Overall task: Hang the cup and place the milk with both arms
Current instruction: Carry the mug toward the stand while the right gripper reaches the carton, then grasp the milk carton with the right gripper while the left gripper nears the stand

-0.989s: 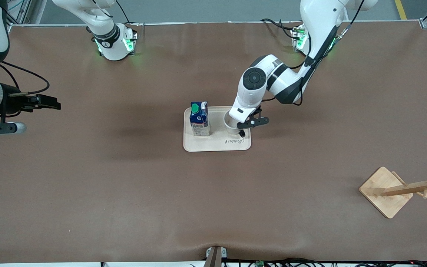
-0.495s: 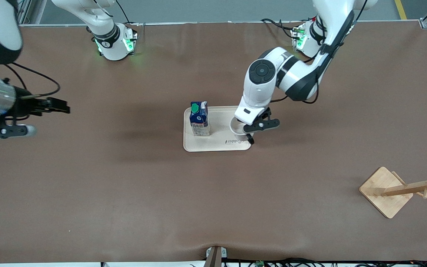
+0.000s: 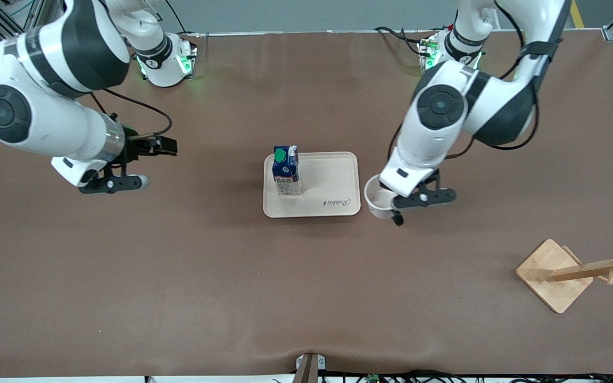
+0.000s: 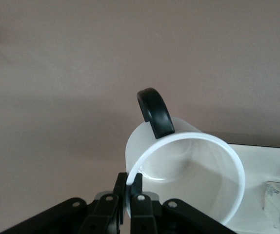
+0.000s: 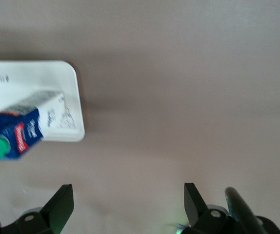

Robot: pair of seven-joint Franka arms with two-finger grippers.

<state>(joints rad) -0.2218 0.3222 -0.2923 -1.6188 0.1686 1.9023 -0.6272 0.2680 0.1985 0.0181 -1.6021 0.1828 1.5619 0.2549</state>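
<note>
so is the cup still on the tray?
No, the left gripper holds the cup by its rim, just off the tray.

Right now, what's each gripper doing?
Left gripper: shut on the cup's rim, held up beside the tray.
Right gripper: open, empty, over the table.

White jointed arms, black joint bands, black cables.
</note>
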